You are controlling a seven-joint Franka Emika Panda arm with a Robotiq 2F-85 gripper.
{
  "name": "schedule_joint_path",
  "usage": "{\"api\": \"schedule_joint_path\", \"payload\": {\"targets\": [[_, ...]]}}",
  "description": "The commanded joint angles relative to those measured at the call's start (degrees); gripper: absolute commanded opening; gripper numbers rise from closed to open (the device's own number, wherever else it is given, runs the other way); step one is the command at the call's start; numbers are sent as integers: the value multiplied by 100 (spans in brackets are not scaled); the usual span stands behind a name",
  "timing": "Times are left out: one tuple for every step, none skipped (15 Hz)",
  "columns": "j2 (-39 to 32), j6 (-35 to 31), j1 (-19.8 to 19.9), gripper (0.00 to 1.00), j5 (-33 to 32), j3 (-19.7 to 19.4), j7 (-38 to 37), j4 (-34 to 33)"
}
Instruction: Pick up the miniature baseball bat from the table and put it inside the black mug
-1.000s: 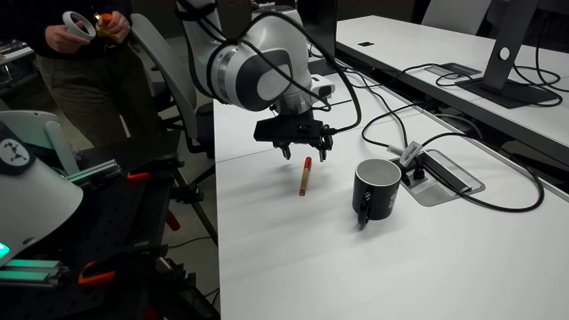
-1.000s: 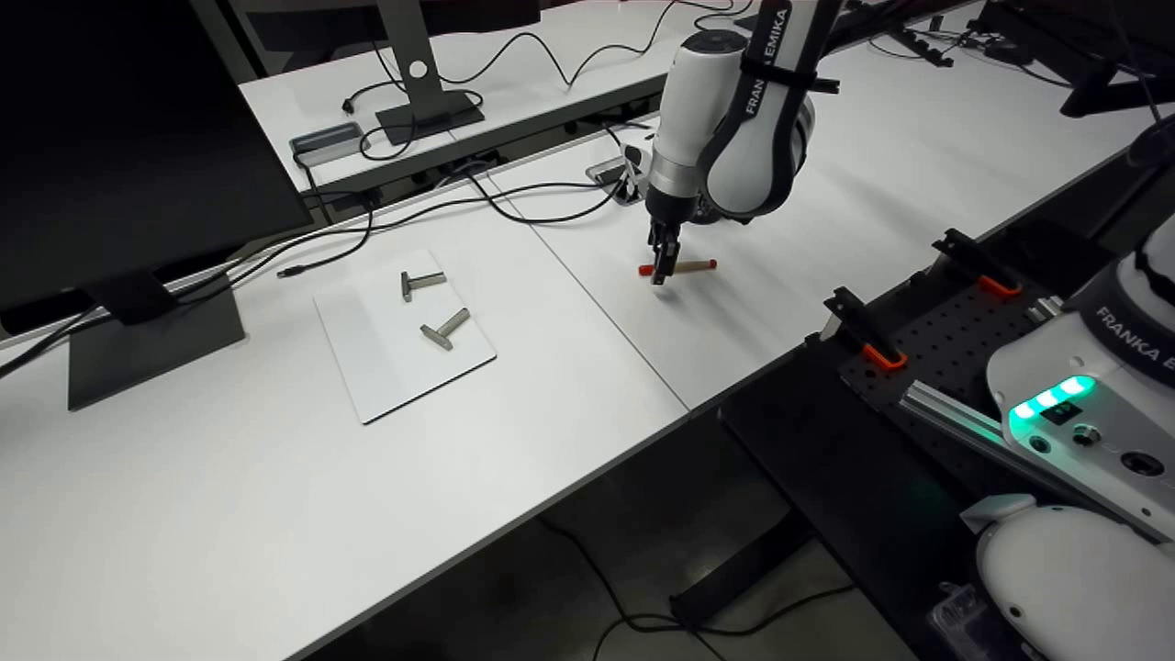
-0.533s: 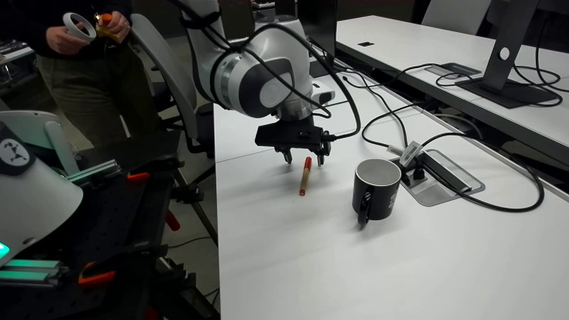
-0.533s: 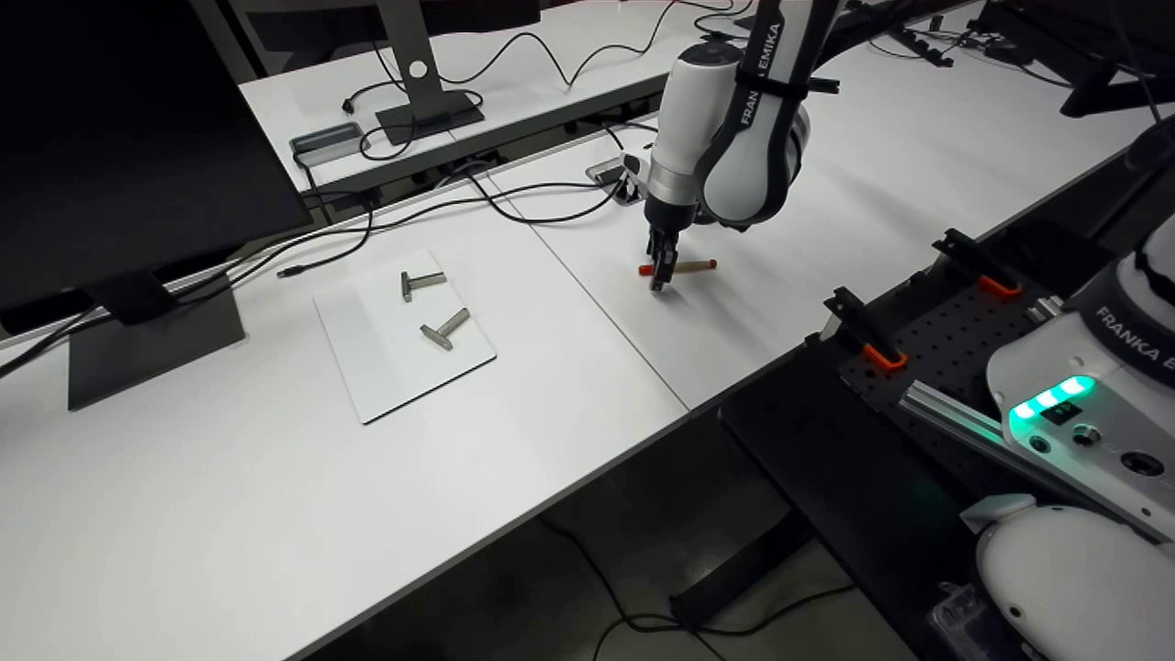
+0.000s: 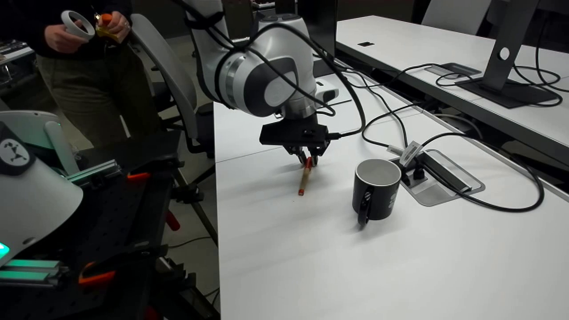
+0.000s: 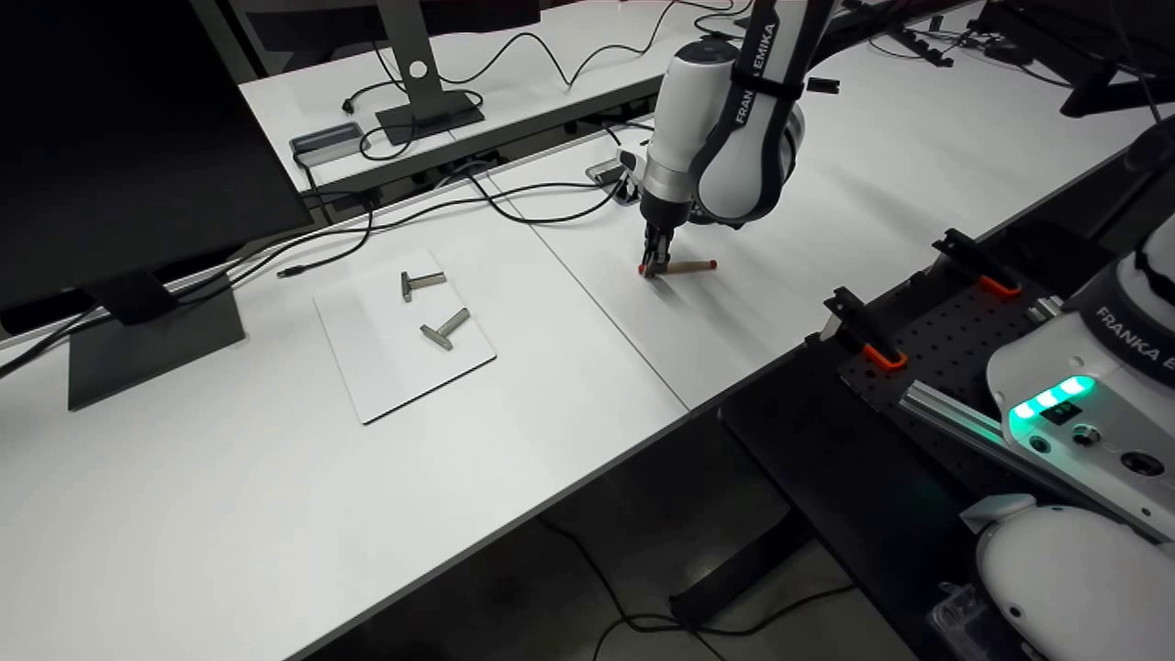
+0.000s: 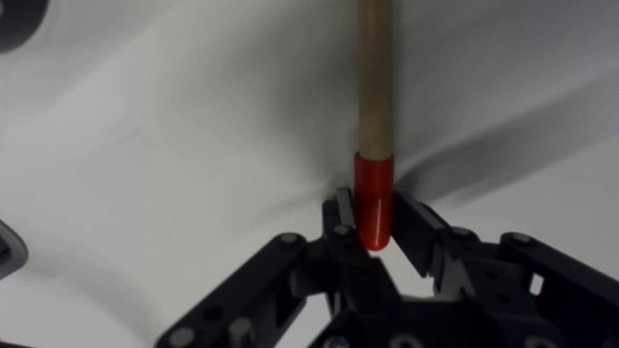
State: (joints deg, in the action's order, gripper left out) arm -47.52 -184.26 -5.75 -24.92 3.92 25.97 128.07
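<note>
Your jaws pinch the slender tan wooden miniature baseball bat [image 7: 375, 121], lying on the white surface [image 5: 311, 258], by its red end [image 7: 374, 200], an off-centre hold that may let it droop as you lift and clip the glossy black cylindrical mug [image 5: 378, 193].

Wrist view: lose bat [image 7: 375, 106] at top edge, far end and all. Lose gripper [image 7: 375, 209] below bottom edge. Cannot name dark blurred shape [image 7: 20, 23], clipped by top left corner.

In an exterior view: cannot see to bottom of mug [image 5: 377, 195]; cannot read pale marks [image 5: 392, 201] on it, too small. Lose person [image 5: 89, 82] above top edge.

In an exterior view: find mug nearly all hidden behind arm [image 6: 739, 174]. Get only part of monitor [image 6: 128, 156], cut by left edge.
</note>
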Motion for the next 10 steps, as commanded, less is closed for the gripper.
{"api": "schedule_joint_path", "payload": {"targets": [[-65,21,-17,6,-40,-20,-19,-88],[-53,33,-27,6,-39,-29,-19,-98],[-68,25,-34,7,-39,-34,-21,-94],[-60,6,-37,7,-44,-39,-18,-80],[-53,-19,-36,7,-50,-37,-15,-72],[-20,-107,7,7,-64,-2,-5,-29],[5,-181,31,7,-80,17,7,5],[85,-314,36,7,-99,20,10,83],[122,-428,22,7,-108,7,8,122],[192,-587,12,7,-125,-5,12,191]]}}
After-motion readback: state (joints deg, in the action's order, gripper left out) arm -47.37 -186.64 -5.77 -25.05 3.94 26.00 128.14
